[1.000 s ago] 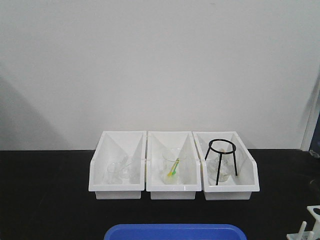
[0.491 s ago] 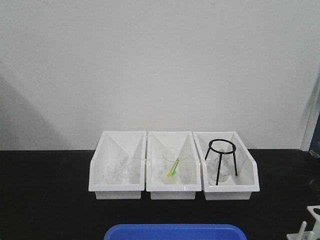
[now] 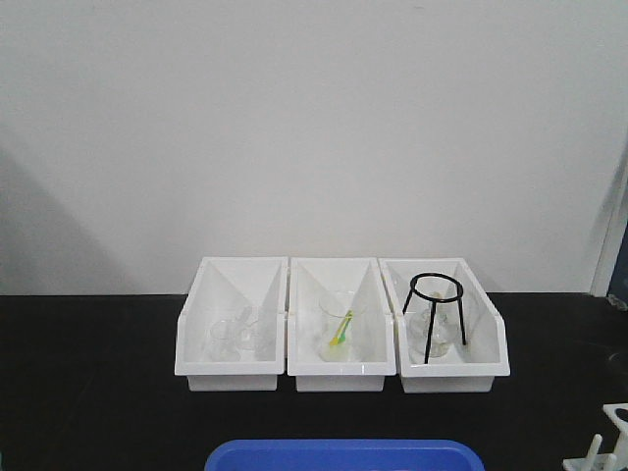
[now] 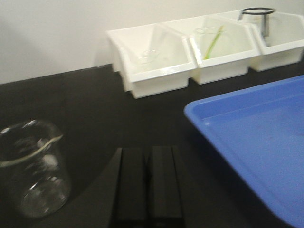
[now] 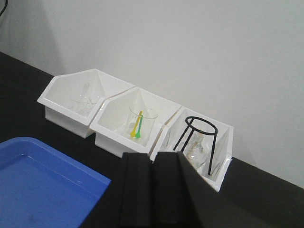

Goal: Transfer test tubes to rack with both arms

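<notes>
Nothing moved since before; rack [image 3: 610,442] upright at table's right edge; both pincers [image 4: 148,183] [image 5: 151,190] closed, empty.

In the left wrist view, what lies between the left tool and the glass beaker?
Nothing: only bare black tabletop separates the left tool, its fingers together, from the glass beaker standing to its left.

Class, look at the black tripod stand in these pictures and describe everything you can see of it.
The tripod stand is thin black wire or rod: a round ring on top, slim legs splaying down. It stands upright inside the rightmost white bin, over a clear glass vessel between its legs. Nothing grips it.
</notes>
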Controlling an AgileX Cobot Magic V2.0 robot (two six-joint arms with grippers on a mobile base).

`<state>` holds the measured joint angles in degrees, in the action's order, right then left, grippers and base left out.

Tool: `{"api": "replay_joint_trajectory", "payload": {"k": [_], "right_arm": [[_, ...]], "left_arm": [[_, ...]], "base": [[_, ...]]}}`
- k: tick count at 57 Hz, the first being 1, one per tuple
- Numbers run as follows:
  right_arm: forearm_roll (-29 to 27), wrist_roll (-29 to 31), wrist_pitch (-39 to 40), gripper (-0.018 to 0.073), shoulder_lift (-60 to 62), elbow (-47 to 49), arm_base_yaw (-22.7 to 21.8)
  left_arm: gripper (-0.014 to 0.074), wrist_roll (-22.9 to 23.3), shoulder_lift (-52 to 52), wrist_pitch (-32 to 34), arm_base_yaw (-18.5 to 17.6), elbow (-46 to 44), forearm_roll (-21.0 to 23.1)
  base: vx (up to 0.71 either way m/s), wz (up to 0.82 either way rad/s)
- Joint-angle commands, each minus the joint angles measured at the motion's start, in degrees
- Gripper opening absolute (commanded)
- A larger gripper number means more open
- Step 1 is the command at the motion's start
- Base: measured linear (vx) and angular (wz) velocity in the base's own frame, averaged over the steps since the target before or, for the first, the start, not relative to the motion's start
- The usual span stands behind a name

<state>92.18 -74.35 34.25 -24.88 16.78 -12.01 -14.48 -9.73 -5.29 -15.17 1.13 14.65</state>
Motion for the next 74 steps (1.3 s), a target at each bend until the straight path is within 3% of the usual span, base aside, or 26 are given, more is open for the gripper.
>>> {"api": "replay_joint_trajectory", "payload": {"k": [1, 5, 11, 55, 64, 74], "right_arm": [[-2.2, -0.1, -0.3, -0.0010, -0.3, 1.5, 0.0], [-2.2, -0.1, -0.3, -0.0010, -0.3, 1.5, 0.0], [-2.2, -0.1, -0.3, -0.0010, -0.3, 1.5, 0.0], [-2.2, -0.2, -0.4, -0.0010, -0.3, 1.5, 2.1], [-2.2, -0.2, -0.5, -0.0010, -0.3, 1.5, 5.3], [-5.6, -1.0, -2.9, -0.0010, -0.3, 0.8, 13.8]], "left_arm": [[-0.0020, 5.1, 6.1, 0.4, 3.1, 1.6, -4.3], [-0.0020, 6.3, 10.7, -6.5, 4.5, 2.2, -5.7], [-0.0020, 6.3, 11.2, -10.8, 4.8, 2.2, -7.3], [-0.0020, 6.2, 11.3, -10.9, 4.8, 2.1, -7.6], [-0.0020, 6.2, 11.3, -10.9, 4.8, 2.1, -7.6], [-0.0020, 6.2, 11.3, -10.9, 4.8, 2.1, -7.6]], "base": [[0.00, 0.00], [0.00, 0.00], [0.00, 0.00], [0.00, 0.00], [0.00, 0.00], [0.00, 0.00]]}}
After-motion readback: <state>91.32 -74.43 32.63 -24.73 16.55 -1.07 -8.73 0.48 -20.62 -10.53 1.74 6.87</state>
